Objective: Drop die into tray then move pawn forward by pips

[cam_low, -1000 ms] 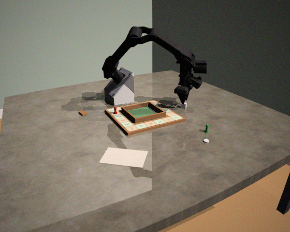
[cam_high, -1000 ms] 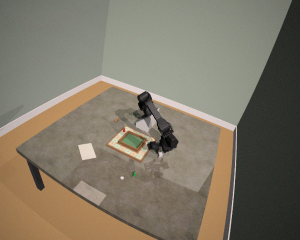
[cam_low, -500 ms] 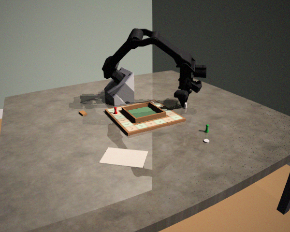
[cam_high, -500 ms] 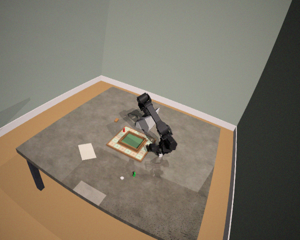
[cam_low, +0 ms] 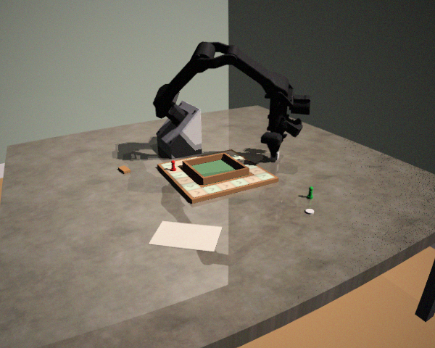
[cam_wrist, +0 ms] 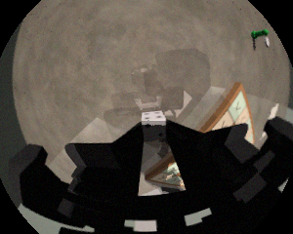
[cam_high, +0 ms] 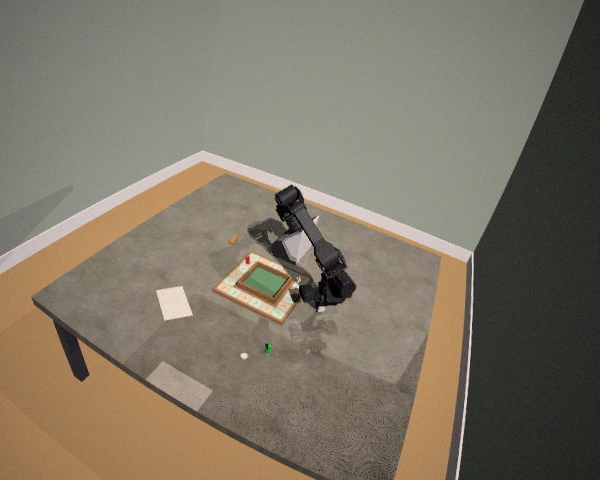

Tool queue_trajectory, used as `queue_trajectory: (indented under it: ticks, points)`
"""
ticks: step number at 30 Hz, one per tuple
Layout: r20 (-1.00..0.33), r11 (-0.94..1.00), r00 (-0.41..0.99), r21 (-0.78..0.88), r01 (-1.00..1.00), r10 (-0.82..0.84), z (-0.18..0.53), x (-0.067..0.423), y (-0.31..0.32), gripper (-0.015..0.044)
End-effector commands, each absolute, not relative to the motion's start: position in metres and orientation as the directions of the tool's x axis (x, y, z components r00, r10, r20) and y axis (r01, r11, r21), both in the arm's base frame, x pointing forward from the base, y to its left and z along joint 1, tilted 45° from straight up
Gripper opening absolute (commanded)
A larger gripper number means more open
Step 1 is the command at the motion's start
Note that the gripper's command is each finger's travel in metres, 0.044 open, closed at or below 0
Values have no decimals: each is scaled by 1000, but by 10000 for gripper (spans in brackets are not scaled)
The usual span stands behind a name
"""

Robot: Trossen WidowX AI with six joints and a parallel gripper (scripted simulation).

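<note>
My gripper (cam_low: 276,155) (cam_wrist: 153,124) (cam_high: 318,306) is down at the table top, just right of the board, and is shut on the white die (cam_wrist: 152,117) (cam_low: 277,156) (cam_high: 319,308). The die rests on or just above the table. The board (cam_high: 234,302) (cam_low: 199,198) (cam_wrist: 239,111) has a ring of pale arrow squares around a brown tray with a green floor (cam_high: 263,279) (cam_low: 213,167). The red pawn (cam_high: 247,257) (cam_low: 172,164) stands upright on a square at the board's far left corner.
A green pawn (cam_high: 267,348) (cam_low: 310,192) (cam_wrist: 258,34) and a white disc (cam_high: 244,355) (cam_low: 309,211) (cam_wrist: 267,41) stand on the table in front of the board. A white card (cam_high: 173,302) (cam_low: 185,235) and a small brown block (cam_high: 232,239) (cam_low: 124,170) lie to the left. The arm's base (cam_low: 180,130) stands behind the board.
</note>
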State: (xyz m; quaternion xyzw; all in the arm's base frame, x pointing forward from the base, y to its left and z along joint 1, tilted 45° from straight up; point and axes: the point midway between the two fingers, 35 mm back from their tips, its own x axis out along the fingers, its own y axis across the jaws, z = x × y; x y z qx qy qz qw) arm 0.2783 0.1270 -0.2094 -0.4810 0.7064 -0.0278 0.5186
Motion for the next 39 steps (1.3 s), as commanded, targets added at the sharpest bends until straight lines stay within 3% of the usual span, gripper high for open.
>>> queue_trajectory:
  ticks: [1, 15, 39]
  points:
    - [-721, 544, 18, -539, -643, -693, -187, 283, 156, 0]
    - [-721, 543, 16, -536, -646, -693, -130, 276, 206, 0]
    - [-728, 266, 19, -275, -924, -685, -51, 301, 105, 0]
